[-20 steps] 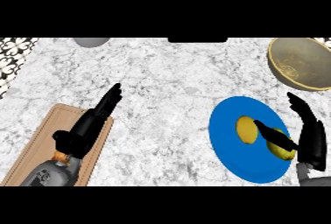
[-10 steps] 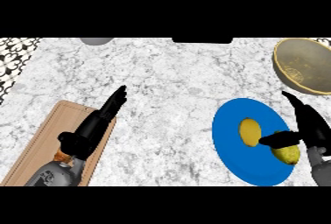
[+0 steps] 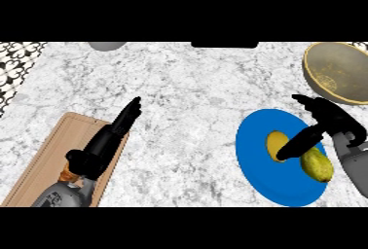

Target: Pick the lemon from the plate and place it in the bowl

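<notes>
A blue plate (image 3: 262, 170) lies at the right of the marble counter. On its right side rests a yellow-green lemon (image 3: 317, 165). A flatter, darker yellow oval (image 3: 273, 142) sits near the plate's middle, partly hidden. My right hand (image 3: 332, 122) hovers over the plate's upper right, open, its fingers pointing away. Its thumb (image 3: 296, 144) stretches down-left between the two yellow shapes, just above the lemon. The tan bowl (image 3: 343, 73) stands beyond the plate at the far right. My left hand (image 3: 108, 141) rests open with straight fingers at the left.
A wooden cutting board (image 3: 46, 165) lies under my left forearm at the lower left. A grey round object (image 3: 108, 45) and a dark object (image 3: 224, 44) sit at the counter's far edge. A patterned surface (image 3: 14, 63) borders the counter on the left.
My right hand has moved forward and inward over the plate, and its thumb has swung down close beside the lemon. The left hand has barely moved.
</notes>
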Robot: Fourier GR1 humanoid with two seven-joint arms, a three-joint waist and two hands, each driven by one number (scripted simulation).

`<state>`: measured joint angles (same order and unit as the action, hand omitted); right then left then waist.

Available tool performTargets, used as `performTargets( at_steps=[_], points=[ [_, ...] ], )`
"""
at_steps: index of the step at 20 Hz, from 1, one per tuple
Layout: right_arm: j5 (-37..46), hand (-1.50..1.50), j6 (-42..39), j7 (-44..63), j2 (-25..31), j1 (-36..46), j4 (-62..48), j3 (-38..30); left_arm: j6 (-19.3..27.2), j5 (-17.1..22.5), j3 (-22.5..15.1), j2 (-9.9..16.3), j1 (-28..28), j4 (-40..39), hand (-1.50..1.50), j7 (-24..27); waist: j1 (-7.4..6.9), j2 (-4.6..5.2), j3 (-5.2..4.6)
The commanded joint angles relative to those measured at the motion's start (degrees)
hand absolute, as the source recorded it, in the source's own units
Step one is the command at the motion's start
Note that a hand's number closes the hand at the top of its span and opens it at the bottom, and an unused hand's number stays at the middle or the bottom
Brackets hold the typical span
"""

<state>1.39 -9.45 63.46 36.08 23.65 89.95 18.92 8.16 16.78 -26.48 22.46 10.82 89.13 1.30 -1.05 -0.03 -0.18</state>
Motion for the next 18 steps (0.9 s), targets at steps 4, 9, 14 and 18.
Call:
performTargets(
  at_steps=[4, 9, 14, 18],
  points=[
    [-4.0, -1.5, -5.5, 14.1, -3.1, 8.3, -5.5, 1.7, -1.3, -0.8, 0.7, -1.6, -0.7, -1.2, 0.0, 2.0, 0.16, 0.18, 0.08],
    [-3.7, -1.5, -4.8, 15.9, -2.1, 6.6, -1.3, 3.2, 0.1, -1.7, 1.7, -1.7, 0.2, 2.7, 0.0, -3.5, 0.85, -0.18, 0.13],
    [2.3, -1.5, -1.5, 14.0, -4.1, 6.3, -2.3, 5.6, -1.5, -2.2, 2.2, -1.3, -3.3, 4.4, 0.0, -2.2, 0.51, -0.16, 0.15],
    [8.5, -1.5, 1.1, 14.3, -5.2, 4.1, 1.3, 7.9, -3.3, -2.5, 3.6, -1.9, -1.8, 1.1, 0.0, -1.8, 1.12, -0.19, 0.14]
  ],
)
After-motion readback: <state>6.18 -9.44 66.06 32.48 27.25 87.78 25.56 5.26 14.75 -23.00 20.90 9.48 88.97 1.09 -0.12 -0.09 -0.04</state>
